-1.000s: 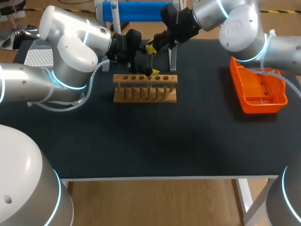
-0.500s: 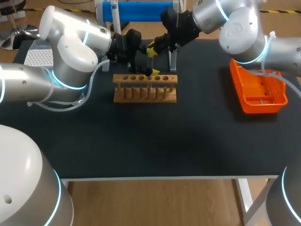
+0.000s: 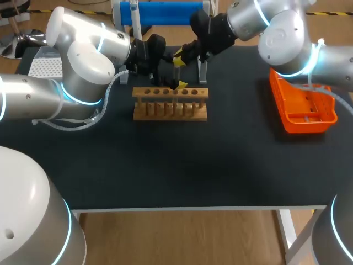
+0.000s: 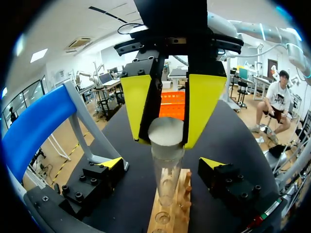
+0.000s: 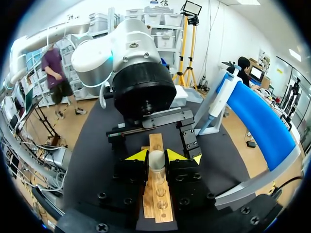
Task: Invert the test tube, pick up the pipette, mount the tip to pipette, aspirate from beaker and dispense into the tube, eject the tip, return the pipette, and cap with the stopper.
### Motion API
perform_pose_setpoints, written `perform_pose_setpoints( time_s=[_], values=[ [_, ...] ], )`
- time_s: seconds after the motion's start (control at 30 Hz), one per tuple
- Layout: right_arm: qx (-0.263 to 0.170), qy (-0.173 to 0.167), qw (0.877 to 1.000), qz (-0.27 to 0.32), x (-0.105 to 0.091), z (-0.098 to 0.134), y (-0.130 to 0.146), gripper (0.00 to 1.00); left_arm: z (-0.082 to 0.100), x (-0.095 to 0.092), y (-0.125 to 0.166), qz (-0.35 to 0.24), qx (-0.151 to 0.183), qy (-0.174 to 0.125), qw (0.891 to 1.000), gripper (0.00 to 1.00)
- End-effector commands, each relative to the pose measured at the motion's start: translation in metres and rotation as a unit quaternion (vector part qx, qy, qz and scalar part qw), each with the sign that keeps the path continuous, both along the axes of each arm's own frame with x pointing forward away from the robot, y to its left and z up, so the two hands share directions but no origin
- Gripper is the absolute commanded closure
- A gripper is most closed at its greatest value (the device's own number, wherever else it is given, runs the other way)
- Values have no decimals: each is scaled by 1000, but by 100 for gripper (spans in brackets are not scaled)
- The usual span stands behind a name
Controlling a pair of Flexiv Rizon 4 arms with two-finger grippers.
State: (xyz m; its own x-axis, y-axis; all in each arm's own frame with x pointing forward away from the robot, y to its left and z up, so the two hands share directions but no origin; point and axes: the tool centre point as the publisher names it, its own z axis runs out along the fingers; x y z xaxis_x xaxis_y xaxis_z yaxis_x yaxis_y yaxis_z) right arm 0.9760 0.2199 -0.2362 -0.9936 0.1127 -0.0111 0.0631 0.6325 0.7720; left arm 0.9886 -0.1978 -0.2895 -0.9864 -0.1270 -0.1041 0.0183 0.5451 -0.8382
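Observation:
A clear test tube [image 4: 165, 167] hangs upright over the wooden rack [image 3: 170, 104], its white end [image 4: 166, 132] uppermost. My right gripper [image 3: 178, 56] comes from the back right and is shut on that upper part, as its own view shows [image 5: 156, 156]. My left gripper [image 3: 174, 81] sits low at the rack's far side. It is open, with its yellow tips wide on either side of the tube [image 4: 162, 164] and not touching it. Lower down, the tube [image 5: 156, 174] runs toward the rack's holes [image 5: 156, 206].
An orange basket [image 3: 302, 102] stands at the right side of the table. A blue cylinder on a white stand [image 3: 160, 12] runs along the back edge behind both grippers. A white perforated tray [image 3: 44, 67] lies at the back left. Dark table [image 3: 182, 165] spreads in front of the rack.
My right gripper has stayed almost in place with the tube. The left arm has stayed where it was.

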Motion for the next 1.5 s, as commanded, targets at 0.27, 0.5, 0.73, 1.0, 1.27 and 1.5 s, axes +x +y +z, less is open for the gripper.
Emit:
perform_pose_setpoints(
  time_s=[0.27,0.5,0.73,1.0,1.27,1.5],
  values=[
    [18,-5,1000,5,-2,-5,-8,0,0,0,1,-1,0,1,1000,0],
    [30,-10,1000,0,0,-1,-15,0,0,0,1,-1,0,1,1000,0],
    [60,-18,998,15,0,4,-28,0,0,0,1,-1,0,1,1000,0],
    [131,-20,990,40,-3,10,-38,12,0,0,1,-1,0,1,1000,0],
    [209,-30,976,60,-5,20,-36,100,0,0,1,-1,0,1,1000,0],
    [265,-37,961,75,-7,24,-25,100,0,0,1,-1,0,1,1000,0]
  ],
)
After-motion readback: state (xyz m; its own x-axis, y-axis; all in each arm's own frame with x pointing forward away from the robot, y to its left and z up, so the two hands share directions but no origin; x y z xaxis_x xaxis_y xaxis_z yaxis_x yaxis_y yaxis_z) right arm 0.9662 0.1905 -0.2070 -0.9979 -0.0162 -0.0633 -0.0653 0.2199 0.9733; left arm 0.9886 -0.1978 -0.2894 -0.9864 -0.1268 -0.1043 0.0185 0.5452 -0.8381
